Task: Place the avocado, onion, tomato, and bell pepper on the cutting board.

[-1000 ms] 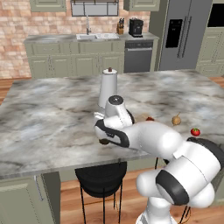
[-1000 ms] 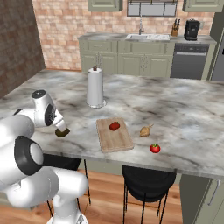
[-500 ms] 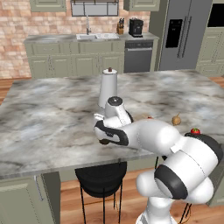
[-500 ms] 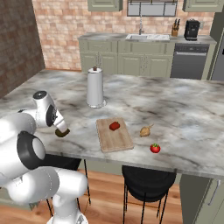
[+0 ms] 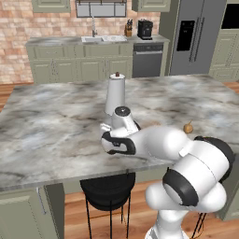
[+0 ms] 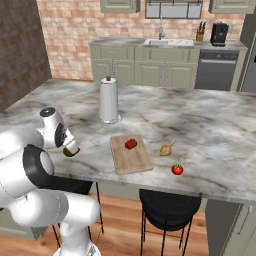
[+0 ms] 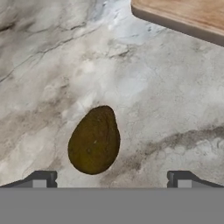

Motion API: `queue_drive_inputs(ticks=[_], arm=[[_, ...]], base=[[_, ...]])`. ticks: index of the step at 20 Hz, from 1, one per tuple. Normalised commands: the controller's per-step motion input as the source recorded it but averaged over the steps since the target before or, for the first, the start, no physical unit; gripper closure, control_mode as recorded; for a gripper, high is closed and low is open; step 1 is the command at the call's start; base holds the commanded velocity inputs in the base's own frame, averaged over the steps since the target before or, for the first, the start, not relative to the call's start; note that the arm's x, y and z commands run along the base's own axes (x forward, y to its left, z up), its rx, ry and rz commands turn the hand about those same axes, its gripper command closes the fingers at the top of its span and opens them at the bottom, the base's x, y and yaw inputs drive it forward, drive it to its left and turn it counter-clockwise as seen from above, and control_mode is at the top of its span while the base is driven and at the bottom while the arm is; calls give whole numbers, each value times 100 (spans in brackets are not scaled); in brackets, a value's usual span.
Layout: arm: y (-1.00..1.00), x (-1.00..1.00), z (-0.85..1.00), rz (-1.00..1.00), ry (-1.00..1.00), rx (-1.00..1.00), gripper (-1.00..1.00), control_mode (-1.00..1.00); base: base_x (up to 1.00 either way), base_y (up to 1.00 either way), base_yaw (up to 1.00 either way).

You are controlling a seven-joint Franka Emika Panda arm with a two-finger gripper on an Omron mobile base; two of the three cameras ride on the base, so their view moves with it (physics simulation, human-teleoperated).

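Observation:
The dark olive avocado (image 7: 94, 140) lies on the marble counter just above my fingertips in the hand view, left of their midline. My gripper (image 7: 110, 180) is open, its tips spread wide and touching nothing. In the right base view the gripper (image 6: 70, 148) hangs low over the avocado (image 6: 72, 152) near the counter's front left edge. To its right lies the light wooden cutting board (image 6: 137, 161) with the red bell pepper (image 6: 131, 144) on it. The tan onion (image 6: 166, 149) and the red tomato (image 6: 177, 169) rest on the counter right of the board.
A paper towel roll (image 6: 109, 100) stands upright behind the board. A black stool (image 6: 167, 202) sits under the counter's front edge. The board's corner (image 7: 183, 15) shows at the top right of the hand view. The onion (image 5: 188, 127) peeks out past my arm.

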Motion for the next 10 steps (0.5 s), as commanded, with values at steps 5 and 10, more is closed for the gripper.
queue_drive_inputs(ticks=[5, 10], arm=[[3, 17, -15, 0, 1, 0, -100, -100], [14, 17, -15, 0, 2, 0, -100, -100]], base=[[0, 0, 0], [0, 0, 0]])
